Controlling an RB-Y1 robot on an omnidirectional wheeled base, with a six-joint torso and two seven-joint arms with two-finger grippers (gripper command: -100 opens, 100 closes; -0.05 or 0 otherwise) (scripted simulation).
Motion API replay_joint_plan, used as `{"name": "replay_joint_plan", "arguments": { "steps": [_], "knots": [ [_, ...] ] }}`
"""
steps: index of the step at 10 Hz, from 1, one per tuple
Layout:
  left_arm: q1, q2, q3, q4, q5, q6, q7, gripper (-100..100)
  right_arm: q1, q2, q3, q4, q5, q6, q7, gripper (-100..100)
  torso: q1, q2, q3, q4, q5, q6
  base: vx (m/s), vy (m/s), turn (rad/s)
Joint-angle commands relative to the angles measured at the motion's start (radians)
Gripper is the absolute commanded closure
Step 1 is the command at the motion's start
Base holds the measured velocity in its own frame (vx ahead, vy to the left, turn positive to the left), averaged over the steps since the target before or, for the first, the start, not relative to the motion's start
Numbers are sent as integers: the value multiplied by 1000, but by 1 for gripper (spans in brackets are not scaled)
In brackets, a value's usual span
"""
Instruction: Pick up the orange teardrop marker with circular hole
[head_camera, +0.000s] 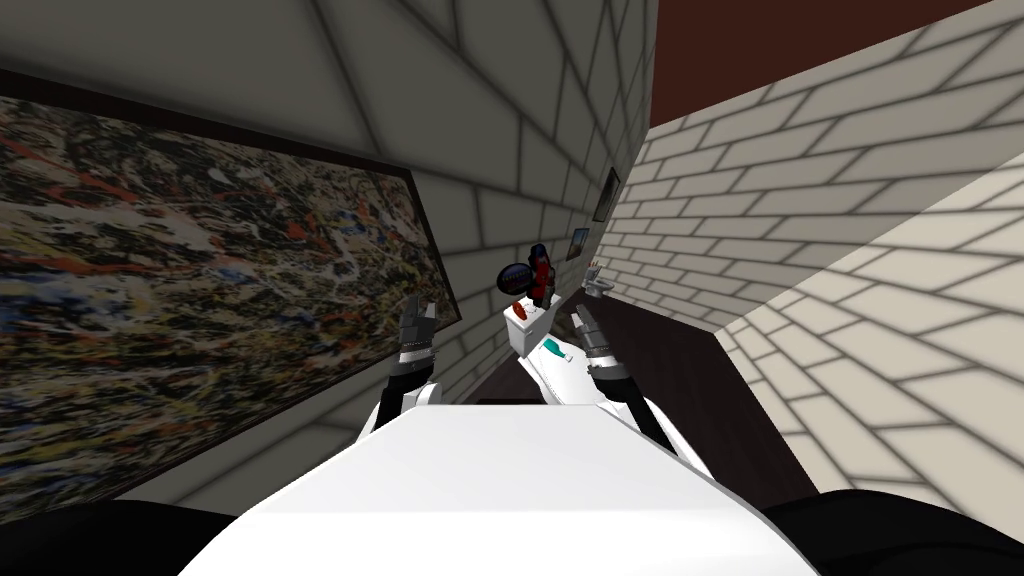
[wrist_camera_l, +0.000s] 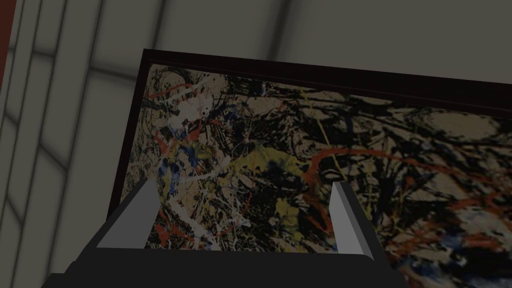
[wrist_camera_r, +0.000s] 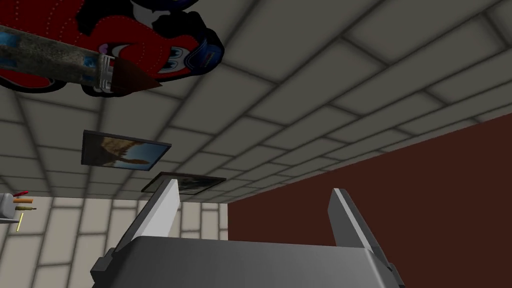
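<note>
Marker: the small orange marker (head_camera: 519, 312) is lying on the white toilet tank (head_camera: 526, 338), at the right gripper (head_camera: 583, 322)'s ten o'clock in the head view.
Right gripper: its fingers are standing wide apart, gripping nothing.
Left gripper (head_camera: 419, 313): it is hanging at the tank's nine o'clock, also spread and empty.
Risk: a reach may end up knocking the red-and-black object (head_camera: 541, 268) at the marker's one o'clock, or nudging the marker off the tank.
Writing: nothing is showing legibly.

Left of the head view: a painting (head_camera: 200, 300) splattered black, tan, red, blue and white, in a dark frame. The walls (head_camera: 850, 200) are a pale brick pattern with dark joints. At centre I see a red-and-black object (head_camera: 540, 268) above a white tank (head_camera: 525, 335). My left gripper (wrist_camera_l: 242, 182) has light grey fingers on a black body.
</note>
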Motion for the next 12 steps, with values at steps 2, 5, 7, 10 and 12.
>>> {"name": "replay_joint_plan", "arguments": {
  "steps": [2,5,7,10,12],
  "knots": [
    [0,0,0,0,0,0,0,0,12,-71,-1,27,6,4,8,-100,0,0,0,0,0,0,-18,-14,47],
    [0,0,0,0,0,0,0,0,42,-157,-4,58,14,9,15,-100,1,0,0,0,0,0,-12,-6,50],
    [0,0,0,0,0,0,0,0,58,-207,-6,74,18,14,17,-100,1,-1,0,0,0,0,-11,-2,58],
    [0,0,0,0,0,0,0,0,74,-266,-9,91,23,19,19,-100,1,-1,0,0,0,0,-9,1,53],
    [0,0,0,0,0,0,0,0,90,-316,-12,108,29,25,21,-100,2,-1,0,0,0,0,-6,7,79]
  ]
}}
